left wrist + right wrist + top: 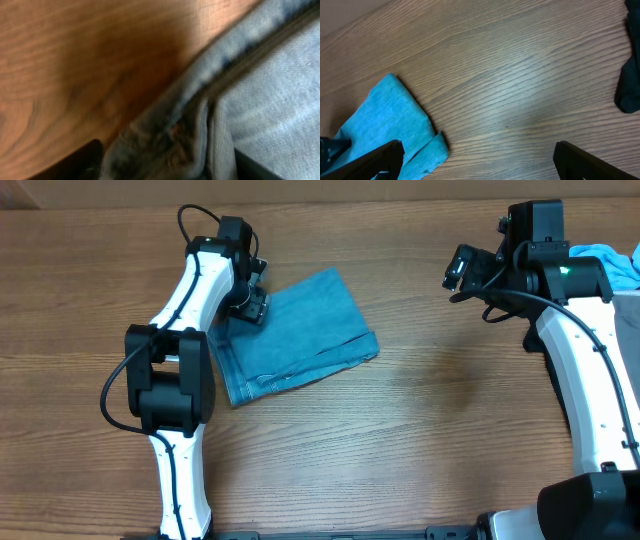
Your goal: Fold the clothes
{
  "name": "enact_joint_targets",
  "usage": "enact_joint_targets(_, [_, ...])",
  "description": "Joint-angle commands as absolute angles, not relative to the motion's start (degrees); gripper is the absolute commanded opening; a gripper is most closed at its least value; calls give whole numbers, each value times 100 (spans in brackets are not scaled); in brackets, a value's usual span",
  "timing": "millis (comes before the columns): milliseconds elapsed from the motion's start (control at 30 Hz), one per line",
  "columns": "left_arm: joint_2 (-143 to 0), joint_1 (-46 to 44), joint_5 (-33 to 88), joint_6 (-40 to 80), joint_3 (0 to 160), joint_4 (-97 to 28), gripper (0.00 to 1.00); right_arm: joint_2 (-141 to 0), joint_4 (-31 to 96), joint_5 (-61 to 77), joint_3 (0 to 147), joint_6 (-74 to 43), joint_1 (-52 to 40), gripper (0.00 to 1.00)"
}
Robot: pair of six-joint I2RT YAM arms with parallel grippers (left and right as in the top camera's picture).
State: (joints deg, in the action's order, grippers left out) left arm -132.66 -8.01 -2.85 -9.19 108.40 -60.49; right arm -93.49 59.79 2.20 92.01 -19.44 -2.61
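Observation:
The faded blue denim jeans (pixel 300 330) lie folded into a compact rectangle on the wooden table, left of centre. My left gripper (pixel 248 305) is down at their far left corner. In the left wrist view its fingers (pixel 165 170) stand apart with a bunched seam of denim (pixel 260 85) between them, so it is open over the edge. My right gripper (pixel 455 272) hovers far to the right, open and empty (pixel 475 165). The jeans also show in the right wrist view (pixel 385 125), well away from that gripper.
A sky-blue garment (pixel 610 260) lies at the far right edge behind the right arm. A dark garment (pixel 630 75) shows at the right edge of the right wrist view. Bare wood (pixel 450 390) lies between the jeans and the right arm.

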Motion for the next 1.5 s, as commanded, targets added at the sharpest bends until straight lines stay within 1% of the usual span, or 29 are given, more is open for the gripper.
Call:
enact_joint_targets(0, [-13498, -792, -707, -576, 10709, -6602, 69, -9336, 5968, 246, 9188, -1907, -250, 100])
enact_joint_targets(67, [-13461, -797, -202, -320, 10711, -6921, 68, -9336, 5968, 246, 9188, -1907, -250, 100])
enact_joint_targets(233, [-13461, -829, 1754, 224, 10709, -7988, 70, -9336, 5968, 246, 9188, -1907, -250, 100])
enact_joint_targets(300, [-13458, -919, 2471, 163, 10709, -8219, 73, -9336, 5968, 246, 9188, -1909, -250, 100])
enact_joint_targets(367, [-13443, -1048, 2814, 106, 10720, -8324, 71, -9336, 5968, 246, 9188, -1907, -250, 100])
enact_joint_targets(433, [-13399, -1146, 2775, 137, 10812, -8409, 67, -9336, 5968, 246, 9188, -1907, -250, 100])
enact_joint_targets(533, [-13246, -1210, 2477, 403, 11026, -8429, 66, -9336, 5968, 246, 9188, -1907, -250, 100])
enact_joint_targets(600, [-13078, -1214, 2095, 781, 11190, -8342, 71, -9336, 5968, 246, 9188, -1907, -250, 100])
enact_joint_targets(667, [-12914, -1221, 1726, 980, 11301, -8217, 80, -9336, 5968, 246, 9188, -1909, -250, 100])
enact_joint_targets(733, [-12822, -1238, 1328, 1059, 11321, -8097, 85, -9336, 5968, 246, 9188, -1909, -250, 100])
enact_joint_targets(767, [-12796, -1280, 742, 1074, 11321, -7926, 89, -9336, 5966, 246, 9188, -1907, -250, 100])
enact_joint_targets(833, [-12833, -1313, 390, 1013, 11286, -7723, 92, -9336, 5968, 246, 9188, -1907, -250, 100])
enact_joint_targets(1100, [-13104, -1472, 405, 508, 11205, -7037, 95, -9336, 5968, 246, 9188, -1907, -250, 100])
enact_joint_targets(1467, [-13474, -1769, 311, 425, 11045, -7015, 95, -9336, 5968, 246, 9188, -1907, -250, 100])
